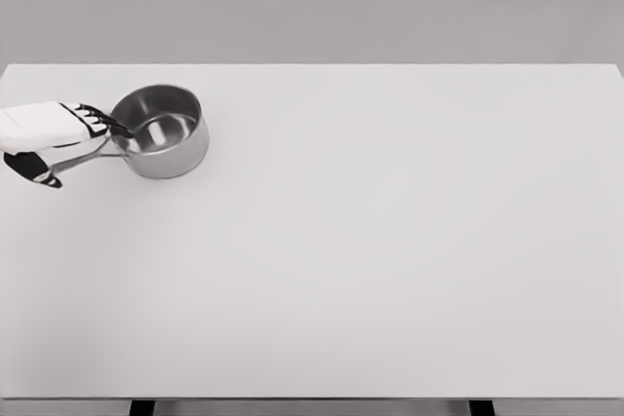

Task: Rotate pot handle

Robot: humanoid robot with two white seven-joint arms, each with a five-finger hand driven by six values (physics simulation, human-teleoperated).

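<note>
Left hand (60, 138): white with black fingers (97, 120), entering from the left edge, open over the pot handle (88, 151), fingers reaching to the rim, not gripping it. Pot (161, 131): steel, upright, at the far left of the table (390, 241), handle pointing left toward the hand. Right arm: out of view.

White table (390, 270) on dark legs (142, 407), against a plain grey backdrop (312, 2).
</note>
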